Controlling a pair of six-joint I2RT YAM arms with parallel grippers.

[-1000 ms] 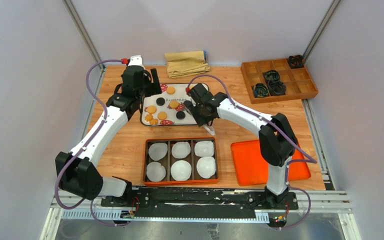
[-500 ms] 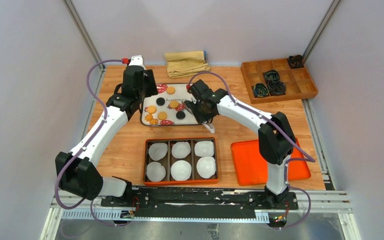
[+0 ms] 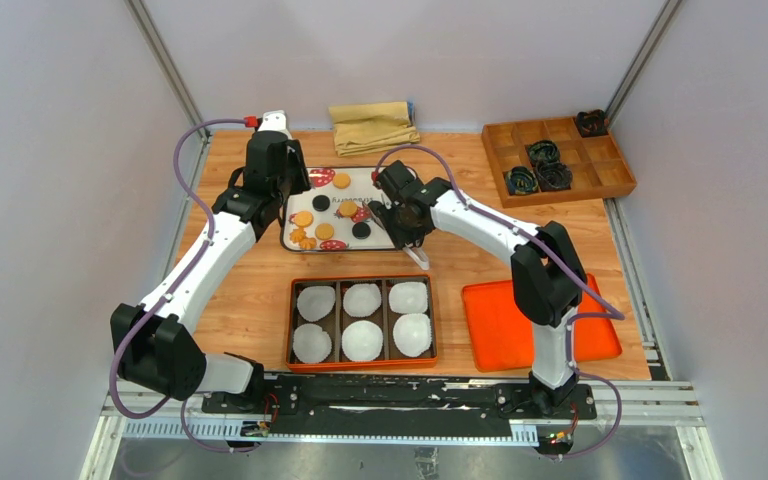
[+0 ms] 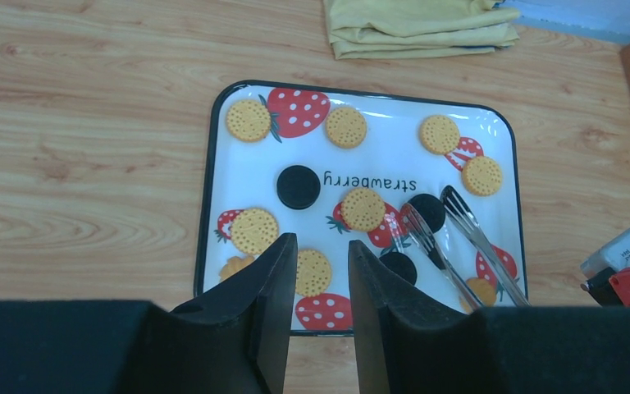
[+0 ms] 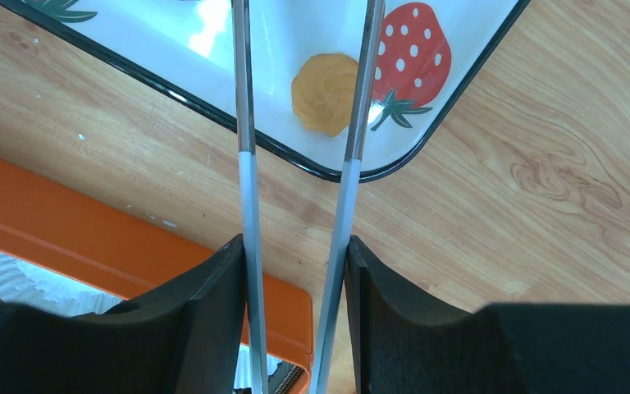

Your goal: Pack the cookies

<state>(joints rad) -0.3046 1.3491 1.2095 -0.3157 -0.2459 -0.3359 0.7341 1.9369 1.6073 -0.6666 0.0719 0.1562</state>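
Cookies (image 4: 248, 120): golden and black, scattered on the strawberry tray (image 4: 207, 205), which we see at the far middle of the tabletop (image 4: 90, 164).
Left hand (image 4: 321, 246): over the tray's far left corner, fingers a narrow gap apart. One golden cookie (image 4: 313, 272) shows between them; they are well above it.
Right hand (image 5: 295, 246): clamped on metal tongs (image 5: 247, 197), whose tips lie by a black cookie (image 4: 428, 210).
Orange box (image 3: 362, 280): just nearer than the tray, holding white paper liners (image 3: 363, 340).

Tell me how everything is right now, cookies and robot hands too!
Round golden and black cookies: all on the white strawberry-print tray, none packed.
Orange six-slot box: its white paper liners empty.
Metal tongs: tips apart over the tray.
Right gripper: shut on the tongs.
Left gripper: jaws slightly apart over one golden cookie.
Yellow cloth: folded.
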